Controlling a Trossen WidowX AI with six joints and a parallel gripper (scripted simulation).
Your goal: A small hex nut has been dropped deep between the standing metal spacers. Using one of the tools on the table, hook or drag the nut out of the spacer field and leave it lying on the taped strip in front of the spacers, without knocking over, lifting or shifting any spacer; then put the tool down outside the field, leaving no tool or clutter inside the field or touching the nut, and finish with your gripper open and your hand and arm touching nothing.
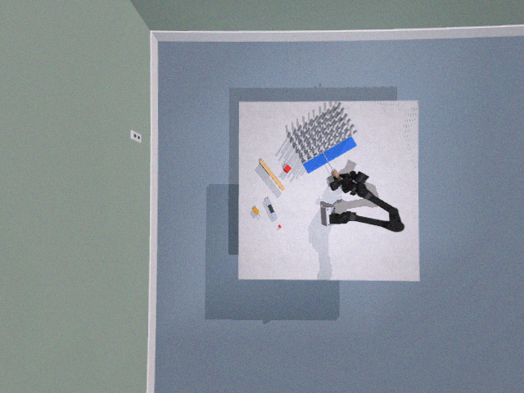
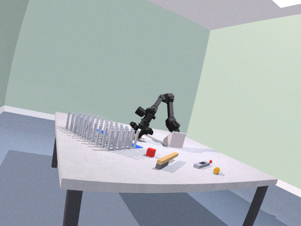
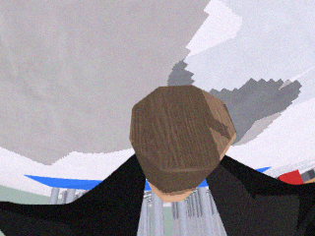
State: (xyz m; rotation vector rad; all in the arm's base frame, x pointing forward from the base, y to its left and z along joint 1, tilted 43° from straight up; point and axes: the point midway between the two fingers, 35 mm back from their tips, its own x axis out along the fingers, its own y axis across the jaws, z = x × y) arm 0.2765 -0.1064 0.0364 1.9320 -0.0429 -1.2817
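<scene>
My gripper (image 1: 336, 179) is shut on the wooden handle (image 1: 334, 173) of a thin hook tool. The tool's wire shaft (image 1: 326, 160) runs across the blue taped strip (image 1: 330, 154) toward the field of standing grey spacers (image 1: 319, 131). In the wrist view the brown handle end (image 3: 180, 138) fills the middle between my black fingers, with the blue strip (image 3: 59, 183) and spacers (image 3: 167, 219) behind it. In the side view the gripper (image 2: 140, 130) is low at the near corner of the spacers (image 2: 102, 131). The hex nut is hidden among the spacers.
A red cube (image 1: 286, 168) lies left of the strip. A long tan and grey bar (image 1: 270, 173), a grey block with a dark patch (image 1: 269, 208), a small yellow piece (image 1: 255, 210) and a tiny red piece (image 1: 279, 227) lie further left. The arm's grey base box (image 1: 325, 212) stands mid-table.
</scene>
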